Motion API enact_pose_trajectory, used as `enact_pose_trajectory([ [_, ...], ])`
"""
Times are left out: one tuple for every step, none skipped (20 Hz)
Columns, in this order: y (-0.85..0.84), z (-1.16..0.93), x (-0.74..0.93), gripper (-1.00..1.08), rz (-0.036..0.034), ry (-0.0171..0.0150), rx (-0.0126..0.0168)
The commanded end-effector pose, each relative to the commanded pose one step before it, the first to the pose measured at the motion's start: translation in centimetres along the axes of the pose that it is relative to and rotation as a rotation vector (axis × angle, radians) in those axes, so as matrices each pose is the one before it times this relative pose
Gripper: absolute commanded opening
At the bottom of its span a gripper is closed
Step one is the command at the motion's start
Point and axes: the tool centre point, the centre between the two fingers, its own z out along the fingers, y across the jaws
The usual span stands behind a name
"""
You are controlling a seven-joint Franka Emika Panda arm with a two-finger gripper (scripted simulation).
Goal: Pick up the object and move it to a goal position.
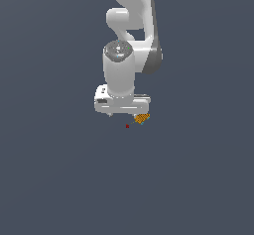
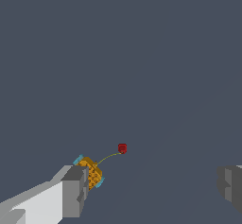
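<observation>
Tool (image 2: 153, 190) spread wide | object (image 2: 91, 173) below the fingers | no goal marker in view | writing: none legible

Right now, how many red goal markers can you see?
0. A single dark red dot, the bead on the object's string, sits just below the gripper, toward the exterior view's left of the orange lump. The wrist view shows the same one beyond the lump.

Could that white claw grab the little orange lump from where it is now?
Probably yes. The gripper is open, the orange lump sits below its fingers, and nothing lies between. It likely needs to centre itself first.
</observation>
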Motion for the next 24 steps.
enact_pose_trajectory([
  [-0.009,-0.014,-0.005,1.0,-0.00206,-0.00057,-0.00022],
  [0.006,-0.035,0.018,1.0,-0.00158,0.00035,0.00006],
  [0.011,-0.009,0.004,1.0,-0.00084,-0.0001,-0.00005],
  [-0.019,0.0,-0.011,1.0,0.0,0.0,0.0],
  [0.012,0.038,-0.011,1.0,0.00193,-0.00032,-0.00005],
  [-0.032,0.042,-0.021,1.0,0.00258,-0.00006,0.00004],
  [-0.042,0.057,-0.027,1.0,0.00378,0.00002,0.00008],
  [-0.061,0.072,-0.034,1.0,0.00483,0.0001,0.00012],
  [-0.074,0.087,-0.041,1.0,0.00598,0.00016,0.00016],
  [-0.088,0.102,-0.049,1.0,0.00707,0.00022,0.0002],
  [-0.1,0.117,-0.057,1.0,0.00816,0.00027,0.00023],
  [-0.111,0.13,-0.066,1.0,0.00907,0.00029,0.00025],
  [-0.119,0.143,-0.074,1.0,0.00995,0.00028,0.00026],
  [-0.128,0.159,-0.085,1.0,0.01102,0.00027,0.00027],
  [-0.135,0.17,-0.094,1.0,0.01178,0.00027,0.00028],
  [-0.145,0.185,-0.105,1.0,0.01286,0.0003,0.0003],
  [-0.155,0.2,-0.118,1.0,0.01403,0.00035,0.00032],
  [-0.164,0.213,-0.13,1.0,0.01506,0.00038,0.00033],
  [-0.17,0.227,-0.144,1.0,0.01612,0.0004,0.00034],
  [-0.178,0.242,-0.159,1.0,0.01724,0.00042,0.00034],
  [-0.183,0.257,-0.174,1.0,0.01841,0.00045,0.00035],
  [-0.188,0.271,-0.191,1.0,0.01958,0.00048,0.00035],
  [-0.192,0.285,-0.209,1.0,0.02076,0.00052,0.00035],
  [-0.194,0.299,-0.227,1.0,0.02195,0.00055,0.00034],
])
